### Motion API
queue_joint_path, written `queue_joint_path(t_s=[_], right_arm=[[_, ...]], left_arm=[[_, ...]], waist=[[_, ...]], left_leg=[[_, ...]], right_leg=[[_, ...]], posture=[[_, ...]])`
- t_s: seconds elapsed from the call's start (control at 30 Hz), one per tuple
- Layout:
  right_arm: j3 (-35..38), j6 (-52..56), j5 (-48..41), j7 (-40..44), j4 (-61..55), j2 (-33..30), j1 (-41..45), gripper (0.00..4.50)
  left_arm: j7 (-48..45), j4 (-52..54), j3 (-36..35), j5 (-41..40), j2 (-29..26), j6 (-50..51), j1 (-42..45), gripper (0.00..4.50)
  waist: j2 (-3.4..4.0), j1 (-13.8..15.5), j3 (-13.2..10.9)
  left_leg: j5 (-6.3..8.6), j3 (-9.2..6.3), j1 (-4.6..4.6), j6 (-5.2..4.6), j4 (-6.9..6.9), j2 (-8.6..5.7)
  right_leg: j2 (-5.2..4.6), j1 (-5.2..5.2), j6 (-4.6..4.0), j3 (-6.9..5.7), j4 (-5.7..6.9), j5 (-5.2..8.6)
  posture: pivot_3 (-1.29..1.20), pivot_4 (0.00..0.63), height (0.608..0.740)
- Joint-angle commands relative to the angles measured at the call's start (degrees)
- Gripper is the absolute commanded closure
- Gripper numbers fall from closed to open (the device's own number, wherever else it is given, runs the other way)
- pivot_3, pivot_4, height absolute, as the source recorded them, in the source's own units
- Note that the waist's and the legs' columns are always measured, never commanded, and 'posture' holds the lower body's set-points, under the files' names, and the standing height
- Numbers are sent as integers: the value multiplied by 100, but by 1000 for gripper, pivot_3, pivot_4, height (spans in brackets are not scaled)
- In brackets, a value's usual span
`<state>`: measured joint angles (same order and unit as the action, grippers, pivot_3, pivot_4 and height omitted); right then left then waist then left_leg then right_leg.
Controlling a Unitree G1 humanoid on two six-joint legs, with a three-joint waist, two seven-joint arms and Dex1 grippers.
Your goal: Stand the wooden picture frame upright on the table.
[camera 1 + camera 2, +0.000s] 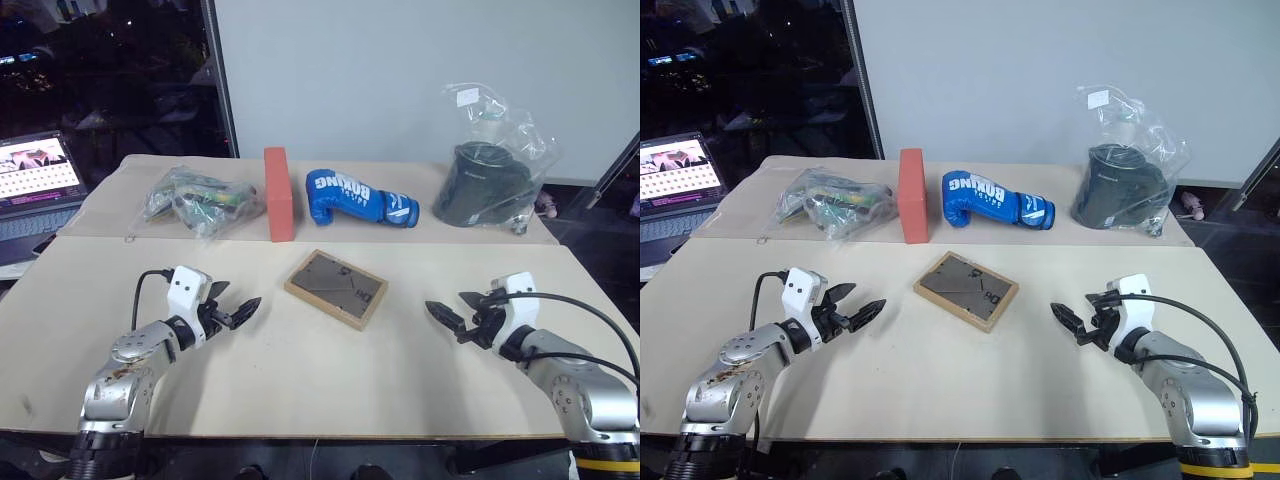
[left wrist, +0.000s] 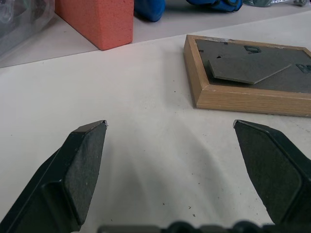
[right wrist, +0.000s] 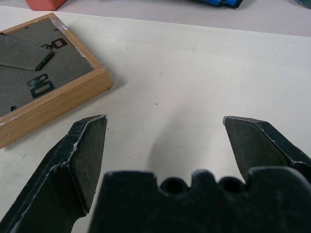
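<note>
The wooden picture frame [image 1: 336,288] lies flat, face down, in the middle of the beige table [image 1: 300,380], its dark backboard and folded easel stand facing up. My left gripper [image 1: 243,309] hovers to the frame's left, open and empty, pointing toward it. On the other side my right gripper [image 1: 440,313] is also open and empty, aimed at the frame from the right. The left wrist view has the frame [image 2: 250,77] past the black fingers [image 2: 82,165]; in the right wrist view a frame corner [image 3: 48,82] lies beyond the fingertips [image 3: 87,155]. Neither gripper touches the frame.
Along the far side stand a red-orange brick [image 1: 278,194], a blue boxing glove [image 1: 355,198], a clear bag of items [image 1: 200,200] at the left and a dark object in a plastic bag [image 1: 490,180] at the right. A laptop [image 1: 35,185] sits off the table's left.
</note>
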<state>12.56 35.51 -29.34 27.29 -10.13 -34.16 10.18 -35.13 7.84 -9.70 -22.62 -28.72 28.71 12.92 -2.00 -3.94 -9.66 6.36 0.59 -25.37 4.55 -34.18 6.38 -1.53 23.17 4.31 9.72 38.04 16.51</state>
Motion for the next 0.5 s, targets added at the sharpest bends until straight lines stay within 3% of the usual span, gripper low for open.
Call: queue_joint_path(t_s=[0.03,0.07,0.17,0.27,0.4,0.5], right_arm=[[-116,-487,346,599,188,-508,357,48],[-300,-804,579,997,461,-804,640,48],[-1158,-1662,1505,1535,1463,-1173,1604,798],[-1817,-2515,2288,1588,2795,-876,2675,1813],[-2281,-3531,2954,1566,4632,-290,3767,3056],[-2448,-4194,3202,1535,6170,368,4492,4135]], left_arm=[[-490,466,-60,-517,-445,543,68,0],[-797,655,-81,-804,-731,945,133,0],[-778,740,345,-707,-1096,1561,438,755],[-309,790,815,-609,-809,2086,804,1866],[162,937,1269,-634,-235,2681,1106,3245],[468,802,1719,-420,135,2875,1324,4304]], waist=[[-1,-7,-1],[-1,-26,-4],[8,-80,-13],[1,-127,-4],[-8,-160,-5],[-8,-157,-7]], left_leg=[[0,0,0,0,0,0],[0,0,0,0,0,0],[0,1,-14,0,-7,0],[-3,-4,15,-5,-3,-4],[-3,-13,-6,-5,6,-8],[-4,-34,-23,-6,31,-23]], right_leg=[[0,0,0,0,0,0],[0,0,0,0,1,0],[-1,20,0,1,3,-1],[-1,-4,-20,0,-3,10],[-1,-1,7,-1,-11,-1],[-5,12,-28,-3,-11,-17]], posture=[[0,150,740],[0,150,740],[0,150,740],[0,150,740],[0,150,740],[0,150,740]])
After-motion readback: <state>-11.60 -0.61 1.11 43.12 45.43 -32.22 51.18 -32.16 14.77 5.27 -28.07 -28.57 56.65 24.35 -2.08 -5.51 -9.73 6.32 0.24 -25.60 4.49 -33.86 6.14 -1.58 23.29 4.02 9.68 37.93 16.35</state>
